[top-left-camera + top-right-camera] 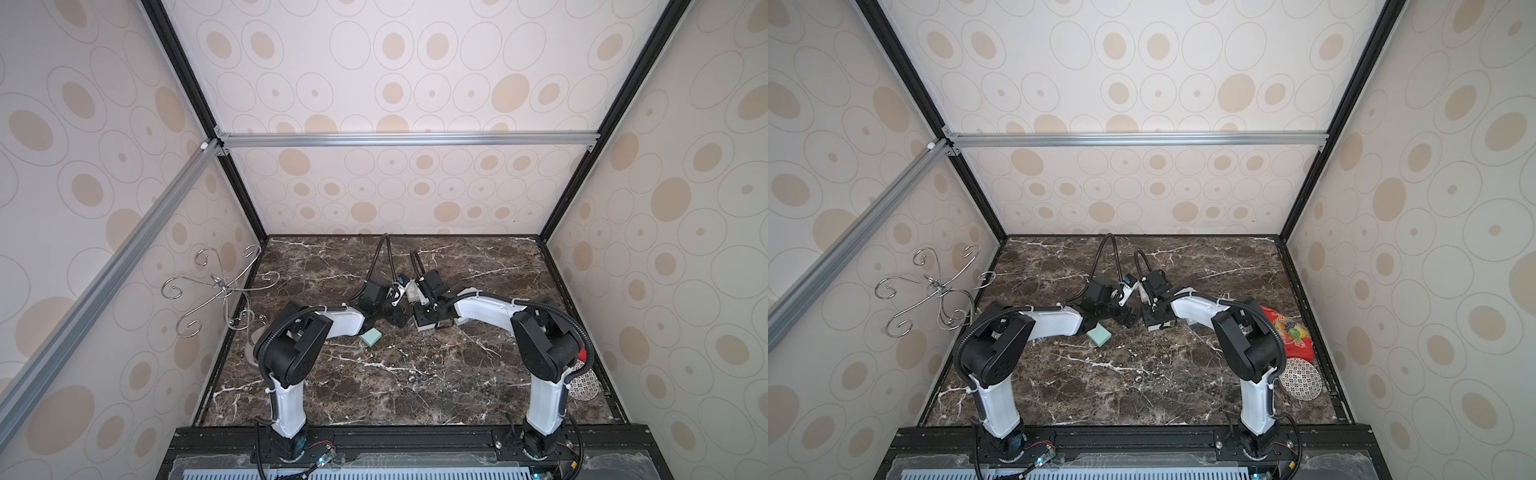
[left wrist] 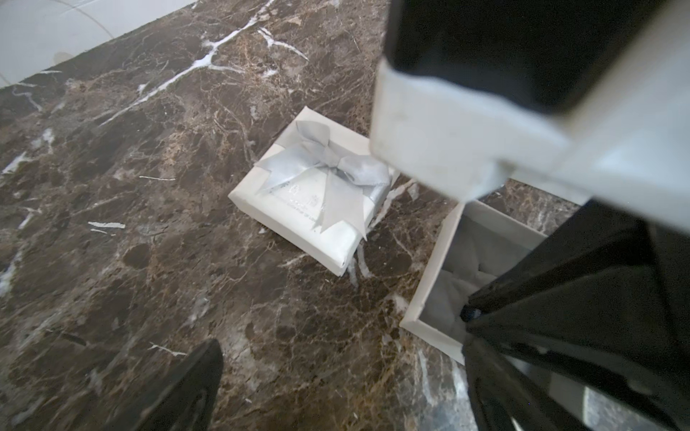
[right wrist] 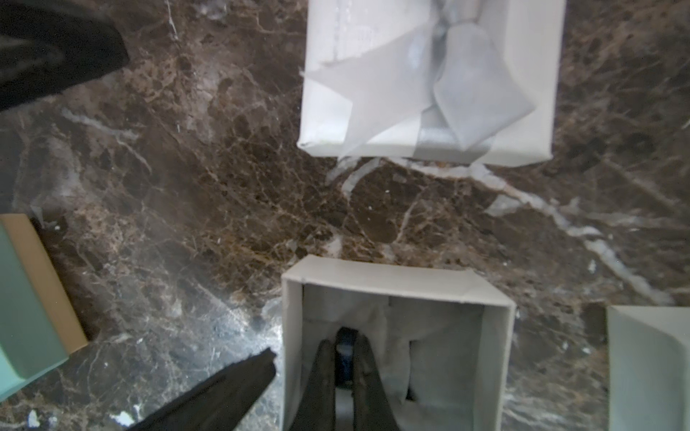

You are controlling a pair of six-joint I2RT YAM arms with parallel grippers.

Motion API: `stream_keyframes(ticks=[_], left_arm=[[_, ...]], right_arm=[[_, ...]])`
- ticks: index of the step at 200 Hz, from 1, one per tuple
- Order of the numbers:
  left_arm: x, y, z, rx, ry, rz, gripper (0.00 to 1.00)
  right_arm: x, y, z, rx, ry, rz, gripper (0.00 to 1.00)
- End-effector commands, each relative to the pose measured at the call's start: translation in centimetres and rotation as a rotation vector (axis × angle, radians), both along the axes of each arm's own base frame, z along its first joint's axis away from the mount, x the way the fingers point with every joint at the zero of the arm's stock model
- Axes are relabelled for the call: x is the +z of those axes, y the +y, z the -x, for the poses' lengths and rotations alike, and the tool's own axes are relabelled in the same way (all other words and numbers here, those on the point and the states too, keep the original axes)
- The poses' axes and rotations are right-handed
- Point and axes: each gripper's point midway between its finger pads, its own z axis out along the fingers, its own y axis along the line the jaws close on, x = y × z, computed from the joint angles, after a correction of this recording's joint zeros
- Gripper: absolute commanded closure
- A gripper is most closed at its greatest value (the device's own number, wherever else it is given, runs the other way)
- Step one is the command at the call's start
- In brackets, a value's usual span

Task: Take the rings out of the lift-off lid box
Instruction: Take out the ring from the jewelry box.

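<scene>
The lift-off lid box (image 3: 377,274) stands open on the marble, white with pale lining; it also shows in the left wrist view (image 2: 433,276). Its lid (image 3: 515,74), tied with a silver bow, lies flat beside it. My right gripper (image 3: 345,350) reaches down inside the box, shut on a small dark ring (image 3: 344,360) pinched between its tips. My left gripper (image 2: 339,388) is open over bare marble, one finger (image 3: 224,388) just outside the box wall. In both top views the two grippers meet mid-table (image 1: 411,320). A tiny hoop (image 1: 412,378) lies on the marble nearer the front.
A teal box (image 1: 371,337) sits beside the left forearm. Another pale box (image 3: 649,365) stands close to the open one. A curly silver wire stand (image 1: 220,286) rises at the left wall. At the right edge lie a red packet (image 1: 1291,332) and a patterned bowl (image 1: 1300,378).
</scene>
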Motion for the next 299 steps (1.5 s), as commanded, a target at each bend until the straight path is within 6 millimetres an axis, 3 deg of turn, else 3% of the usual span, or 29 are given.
stream_keyframes(ticks=[1, 92, 299], left_arm=[[0.6, -0.4, -0.5, -0.002, -0.007, 0.029, 0.0], [-0.3, -0.4, -0.7, 0.003, 0.008, 0.013, 0.0], [0.0, 0.1, -0.7, 0.008, -0.001, 0.005, 0.0]], right_arm=[[0.8, 0.5, 0.6, 0.019, -0.008, -0.023, 1.0], [2.3, 0.8, 0.6, 0.029, -0.045, -0.066, 1.0], [4.0, 0.3, 0.3, -0.019, -0.109, -0.209, 1.0]])
